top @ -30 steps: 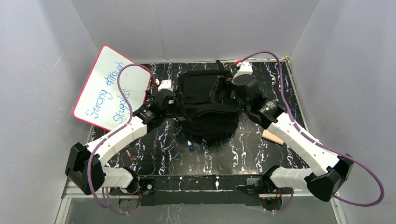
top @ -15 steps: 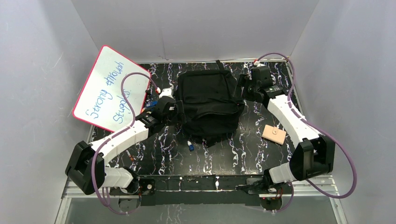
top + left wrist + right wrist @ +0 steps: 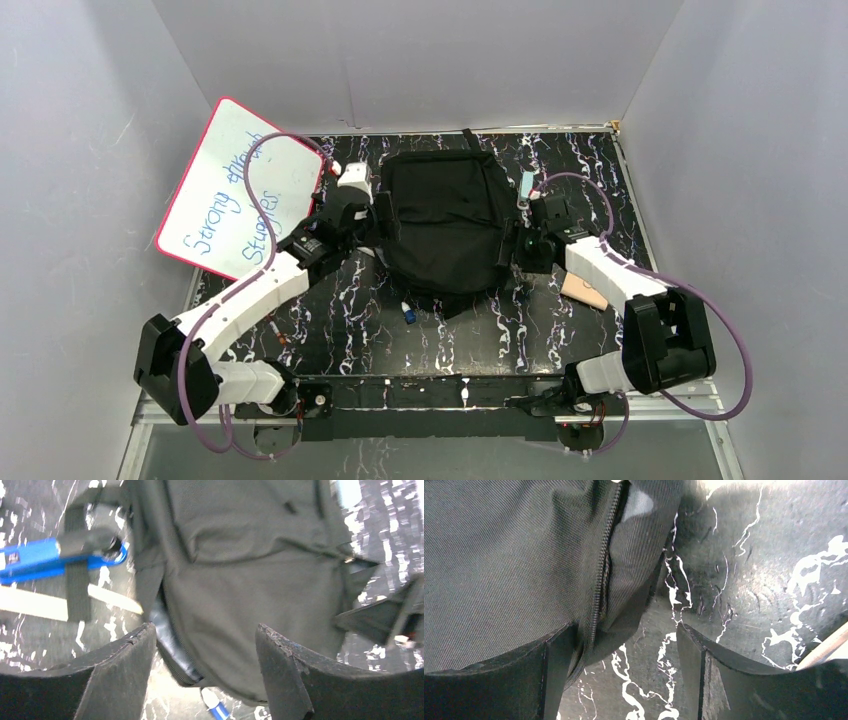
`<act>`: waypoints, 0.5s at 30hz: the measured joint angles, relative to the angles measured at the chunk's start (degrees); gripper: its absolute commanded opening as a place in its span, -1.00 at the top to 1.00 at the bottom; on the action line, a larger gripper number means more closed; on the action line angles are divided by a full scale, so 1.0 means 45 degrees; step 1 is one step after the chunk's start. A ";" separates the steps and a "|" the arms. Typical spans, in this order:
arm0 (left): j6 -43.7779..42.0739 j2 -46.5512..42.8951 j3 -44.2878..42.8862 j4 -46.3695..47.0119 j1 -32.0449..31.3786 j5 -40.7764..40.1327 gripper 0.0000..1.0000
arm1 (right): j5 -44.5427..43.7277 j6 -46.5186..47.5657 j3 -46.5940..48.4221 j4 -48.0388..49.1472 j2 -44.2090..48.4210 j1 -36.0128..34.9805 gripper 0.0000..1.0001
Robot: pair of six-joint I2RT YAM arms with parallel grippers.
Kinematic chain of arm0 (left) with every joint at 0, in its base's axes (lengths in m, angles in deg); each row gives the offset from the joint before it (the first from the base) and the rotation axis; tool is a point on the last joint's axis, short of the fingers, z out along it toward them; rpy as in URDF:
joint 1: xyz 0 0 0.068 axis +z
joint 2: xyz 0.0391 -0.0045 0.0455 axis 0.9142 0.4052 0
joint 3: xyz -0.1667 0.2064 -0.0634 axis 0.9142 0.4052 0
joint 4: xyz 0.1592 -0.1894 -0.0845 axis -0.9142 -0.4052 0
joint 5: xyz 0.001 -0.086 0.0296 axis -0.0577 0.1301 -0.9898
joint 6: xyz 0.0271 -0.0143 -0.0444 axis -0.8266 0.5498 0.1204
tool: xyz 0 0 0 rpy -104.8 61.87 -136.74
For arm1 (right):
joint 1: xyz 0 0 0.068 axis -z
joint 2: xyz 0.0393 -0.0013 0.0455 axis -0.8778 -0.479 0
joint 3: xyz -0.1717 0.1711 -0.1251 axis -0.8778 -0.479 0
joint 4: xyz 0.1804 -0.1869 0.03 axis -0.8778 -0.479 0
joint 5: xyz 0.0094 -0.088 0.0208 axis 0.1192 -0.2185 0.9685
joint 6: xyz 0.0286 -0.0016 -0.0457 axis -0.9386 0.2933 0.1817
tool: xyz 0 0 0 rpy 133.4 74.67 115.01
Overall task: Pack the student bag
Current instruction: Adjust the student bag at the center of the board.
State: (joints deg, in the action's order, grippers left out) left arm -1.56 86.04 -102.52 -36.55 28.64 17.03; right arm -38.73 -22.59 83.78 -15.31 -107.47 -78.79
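The student bag [image 3: 445, 220], a large black backpack, lies flat in the middle of the black marbled table [image 3: 560, 345]. My left gripper [image 3: 372, 228] is at the bag's left side. In the left wrist view its fingers [image 3: 125, 670] stand apart, and the bag's lower corner and zipper [image 3: 172, 650] show between them, not gripped. My right gripper [image 3: 520, 245] is low at the bag's right edge. It is open too, with the zippered edge [image 3: 599, 595] against its left finger [image 3: 556, 670] and bare table between the jaws.
A red-framed whiteboard [image 3: 240, 190] leans at the far left. Near the bag's front lies a blue-capped marker [image 3: 408, 313]. A tan block [image 3: 585, 290] rests by the right arm and a pale blue item [image 3: 526, 185] beside the bag. A blue tool [image 3: 35, 560] lies under a strap.
My right arm swung from above the bag's upper right out to the far corner, then down to the bag's right edge. The bag has settled flatter. Both grippers narrowed slightly.
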 measured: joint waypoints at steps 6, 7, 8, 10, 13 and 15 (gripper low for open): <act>-0.0986 0.0214 -0.1180 0.0821 -0.0306 0.1059 -0.34 | -0.0223 -0.0355 -0.0767 0.0165 0.0855 0.0000 -0.79; -0.1166 0.0321 -0.1219 0.0952 -0.0529 0.1190 -0.34 | -0.0418 -0.0408 -0.0767 0.0170 0.1151 -0.0005 -0.83; -0.1360 0.0500 -0.1234 0.1093 -0.0811 0.1277 -0.33 | -0.0680 -0.0471 -0.0767 0.0165 0.1506 -0.0010 -0.83; -0.1710 0.0942 -0.1248 0.1219 -0.1477 0.1389 -0.30 | -0.1166 -0.0665 -0.0772 0.0151 0.2191 0.0010 -0.83; -0.2113 0.1423 -0.1219 0.1185 -0.2273 0.1690 -0.30 | -0.1758 -0.0986 -0.0772 0.0151 0.3337 0.0024 -0.83; -0.2535 0.1326 -0.1010 0.1214 -0.2652 0.2025 -0.34 | -0.2079 -0.1161 -0.0772 0.0155 0.4133 0.0034 -0.83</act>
State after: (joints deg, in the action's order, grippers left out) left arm -12.97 92.01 -107.07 -31.08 16.71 26.14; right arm -48.08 -27.82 80.30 -14.61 -88.87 -78.64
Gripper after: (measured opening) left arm 0.652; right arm 0.916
